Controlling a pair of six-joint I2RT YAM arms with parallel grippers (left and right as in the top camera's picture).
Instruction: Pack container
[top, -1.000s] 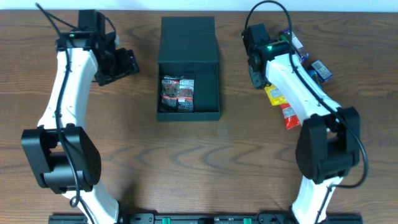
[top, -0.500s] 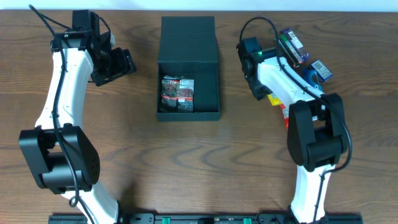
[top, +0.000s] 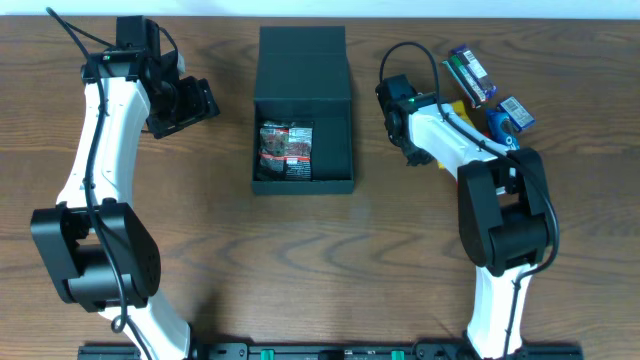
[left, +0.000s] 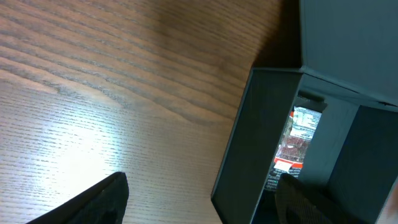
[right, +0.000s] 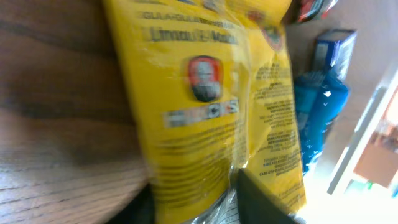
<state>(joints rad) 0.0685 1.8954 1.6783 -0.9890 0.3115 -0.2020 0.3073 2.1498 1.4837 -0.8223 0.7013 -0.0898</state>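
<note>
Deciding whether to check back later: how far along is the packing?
Done: one dark packet lies in the open container. In hand: the right end effector is at the yellow packet; grip unclear. Remaining: that one, the red packet, the blue packets and the green packet, then the lid.

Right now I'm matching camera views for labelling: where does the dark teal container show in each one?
Overhead: the container sits top centre, lid open.
Left wrist: right side, seen past one corner.
Right wrist: not in it.
Shared landmark: the dark snack packet inside the container.
</note>
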